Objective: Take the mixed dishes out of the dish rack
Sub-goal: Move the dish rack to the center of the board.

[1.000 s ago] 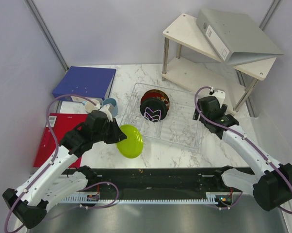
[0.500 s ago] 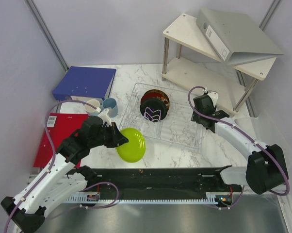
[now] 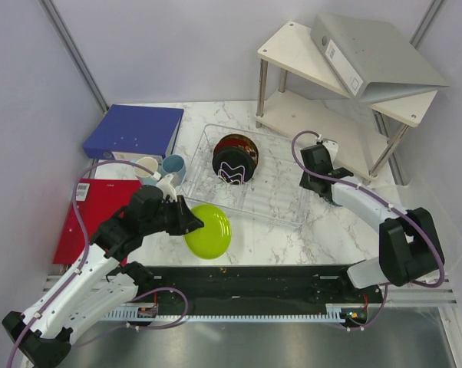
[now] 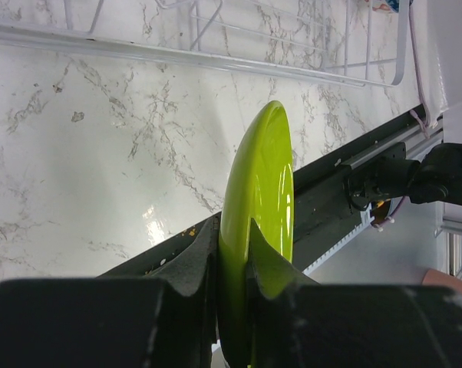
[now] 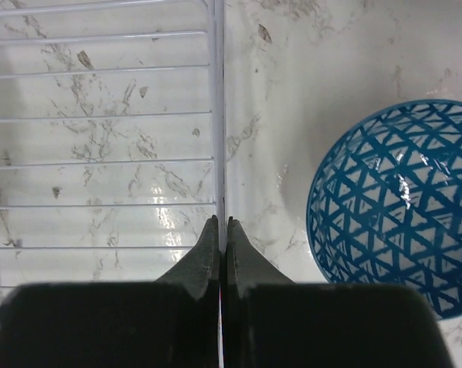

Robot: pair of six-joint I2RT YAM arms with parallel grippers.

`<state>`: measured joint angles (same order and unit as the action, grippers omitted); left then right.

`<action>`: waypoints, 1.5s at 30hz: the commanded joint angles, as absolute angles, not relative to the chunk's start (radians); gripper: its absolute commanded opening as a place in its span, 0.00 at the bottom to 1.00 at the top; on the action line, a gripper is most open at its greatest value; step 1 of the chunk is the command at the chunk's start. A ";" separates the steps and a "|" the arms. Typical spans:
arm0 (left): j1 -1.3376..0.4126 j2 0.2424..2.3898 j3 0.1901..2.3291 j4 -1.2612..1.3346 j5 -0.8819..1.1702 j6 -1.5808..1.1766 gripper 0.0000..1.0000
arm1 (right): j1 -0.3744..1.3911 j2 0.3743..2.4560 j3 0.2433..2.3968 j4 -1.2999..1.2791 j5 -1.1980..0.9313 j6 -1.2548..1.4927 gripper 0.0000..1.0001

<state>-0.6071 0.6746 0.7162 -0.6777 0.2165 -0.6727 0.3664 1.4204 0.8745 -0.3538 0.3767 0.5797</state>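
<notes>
The left gripper (image 4: pixel 232 230) clamps the rim of the lime-green plate (image 3: pixel 210 231), close to the near edge of the worktop (image 3: pixel 292 238), left of centre. The right gripper (image 5: pixel 222 224) is pinched tight on the right rim of the dish rack (image 3: pixel 271 201) (the blue patterned bowl (image 5: pixel 392 207) sits just outside it). The black plate (image 3: pixel 231 175) stands in the rack's far-left part.
</notes>
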 commanded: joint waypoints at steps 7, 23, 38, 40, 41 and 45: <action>-0.607 0.675 0.713 -0.618 0.233 -0.687 0.02 | 0.361 1.528 0.992 -0.299 0.397 0.592 0.00; -0.607 0.701 0.687 -0.584 0.253 -0.690 0.02 | 0.265 1.706 1.166 -0.304 0.356 0.577 0.00; -0.607 0.706 0.675 -0.565 0.261 -0.689 0.02 | 0.244 1.701 1.166 -0.316 0.295 0.568 0.43; -0.607 0.712 0.675 -0.558 0.268 -0.689 0.02 | 0.245 1.674 1.146 -0.316 0.287 0.561 0.50; -0.607 0.712 0.673 -0.555 0.268 -0.690 0.02 | 0.244 1.664 1.141 -0.318 0.279 0.558 0.52; -0.607 0.712 0.670 -0.551 0.273 -0.692 0.02 | 0.245 1.589 1.108 -0.344 0.270 0.558 0.61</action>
